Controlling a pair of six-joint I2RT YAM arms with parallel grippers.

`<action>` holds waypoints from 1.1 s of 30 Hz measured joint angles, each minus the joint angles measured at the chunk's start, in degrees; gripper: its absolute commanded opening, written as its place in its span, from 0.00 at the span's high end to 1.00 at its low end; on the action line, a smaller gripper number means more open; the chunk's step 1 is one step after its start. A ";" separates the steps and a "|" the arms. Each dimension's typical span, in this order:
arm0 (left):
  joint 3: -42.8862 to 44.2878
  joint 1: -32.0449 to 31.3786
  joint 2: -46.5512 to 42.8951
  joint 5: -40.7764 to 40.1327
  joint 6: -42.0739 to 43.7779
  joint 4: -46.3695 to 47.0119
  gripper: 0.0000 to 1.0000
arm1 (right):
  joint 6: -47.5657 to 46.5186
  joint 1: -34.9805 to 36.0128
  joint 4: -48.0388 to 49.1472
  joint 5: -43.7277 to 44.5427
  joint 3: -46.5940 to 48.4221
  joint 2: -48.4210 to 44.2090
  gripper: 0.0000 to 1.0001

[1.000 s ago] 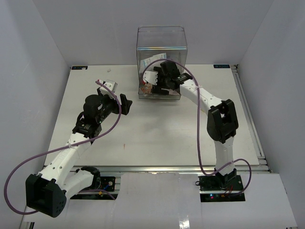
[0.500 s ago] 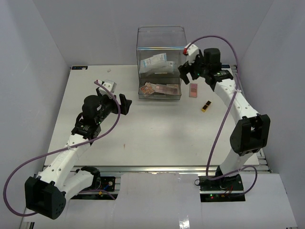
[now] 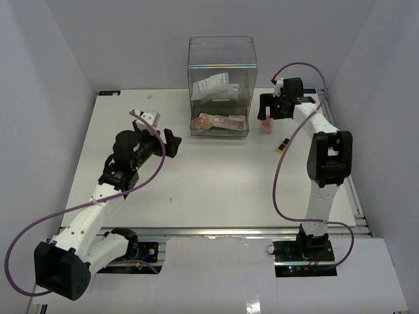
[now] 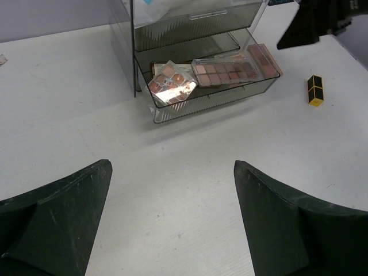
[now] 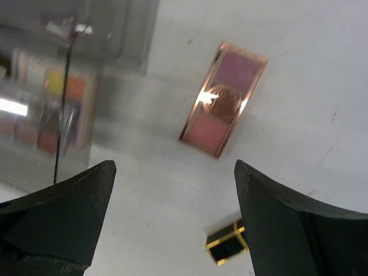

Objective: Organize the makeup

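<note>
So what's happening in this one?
Makeup is being sorted into a clear drawer box. The right gripper, open, hovers over a pink palette lying on the table beside the box, with a small black-and-gold tube nearby. Several palettes already lie in the open bottom drawer. The left gripper is open and holds nothing.

The left tool [image 4: 172, 169] hovers over the white surface [image 4: 69, 115], its dark fingers [image 4: 63, 213] spread wide with nothing between them. Ahead stands the clear drawer box [image 4: 122, 40]; its lower drawer [image 4: 213, 99] (pulled out) holds a small palette [image 4: 171, 86] and a long palette [image 4: 225, 71]. A black-and-gold tube [image 4: 314, 91] lies apart on the surface, right of the drawer.
</note>
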 measured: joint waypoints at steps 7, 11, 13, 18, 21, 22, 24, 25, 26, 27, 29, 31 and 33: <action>0.00 0.00 0.75 -0.04 0.06 0.00 0.02 | 7.16 0.09 -3.93 9.98 16.55 14.55 0.10; 0.00 0.00 0.93 -0.02 0.09 0.00 0.02 | 8.77 0.15 -5.34 12.66 18.45 17.42 0.10; 0.00 0.00 0.97 -0.01 0.11 -0.02 0.02 | 9.12 0.18 -5.48 12.91 18.52 18.20 0.10; 0.00 0.00 1.34 0.02 0.09 -0.52 0.02 | 9.67 0.46 -5.65 12.45 17.70 18.84 0.07; 0.00 0.00 1.37 0.02 0.09 -0.99 0.02 | 9.88 0.52 -5.30 11.83 16.74 18.83 0.01; 0.00 0.00 1.38 0.02 0.09 -1.10 0.02 | 9.96 0.57 -5.00 11.71 16.47 18.82 0.01; 0.00 0.00 1.38 0.02 0.09 -1.26 0.02 | 10.04 0.63 -4.52 11.87 16.21 18.80 0.12; 0.00 0.00 1.37 0.02 0.09 -1.30 0.02 | 9.97 0.69 -4.37 12.25 16.10 18.78 0.14; 0.00 0.00 1.36 0.02 0.09 -1.33 0.02 | 9.89 0.76 -4.23 12.68 15.97 18.74 0.18; 0.00 0.00 1.38 0.02 0.09 -1.31 0.02 | 9.81 0.93 -3.88 13.16 15.57 18.65 0.22; 0.00 0.00 1.37 0.03 0.09 -1.31 0.02 | 9.40 1.12 -3.16 14.17 14.59 18.26 0.28; 0.00 0.00 1.36 0.04 0.09 -1.31 0.02 | 8.64 1.44 -2.14 15.65 13.33 17.75 0.33; 0.00 0.00 1.36 0.04 0.09 -1.33 0.02 | 7.74 1.81 -1.27 17.10 12.42 17.43 0.38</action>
